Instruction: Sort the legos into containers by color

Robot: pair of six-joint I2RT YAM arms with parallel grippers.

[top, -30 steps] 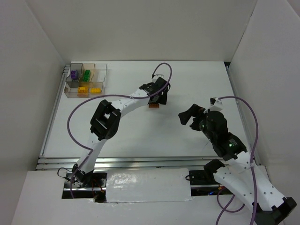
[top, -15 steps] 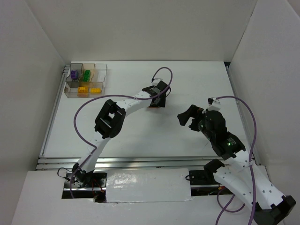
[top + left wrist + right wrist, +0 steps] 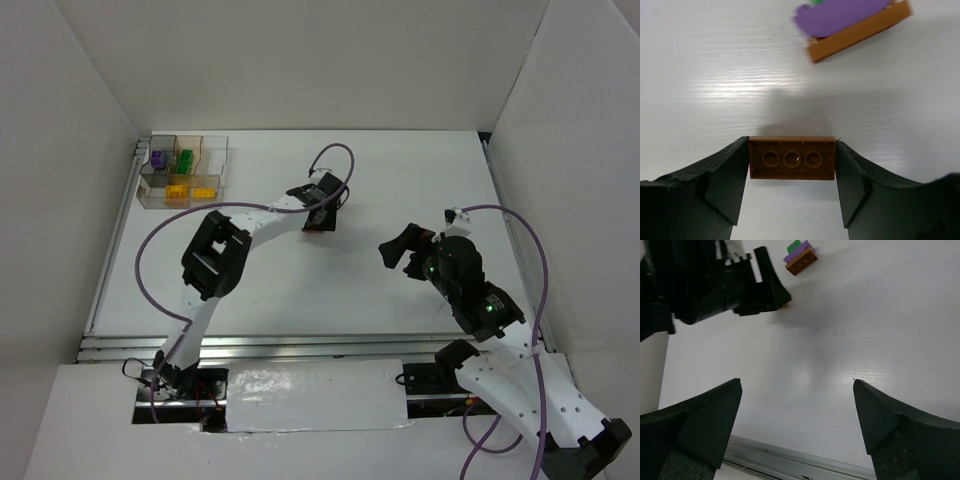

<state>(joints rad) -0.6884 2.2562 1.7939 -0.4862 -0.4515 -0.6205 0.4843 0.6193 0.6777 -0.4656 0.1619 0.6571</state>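
White table (image 3: 400, 180) with a finely ribbed, faintly glossy surface, enclosed by plain white panels: a back wall (image 3: 300, 60), a left wall (image 3: 50, 220) and a right wall (image 3: 580, 150), all three rising from the table's edges. A grooved metal near rail (image 3: 300, 346) runs along the table's near edge, and a similar left rail (image 3: 110, 250) runs along its left edge up to the far corner. In front of the near rail lies a white ledge (image 3: 80, 420) bearing a crinkled, shiny white sheet (image 3: 315, 398) at its middle
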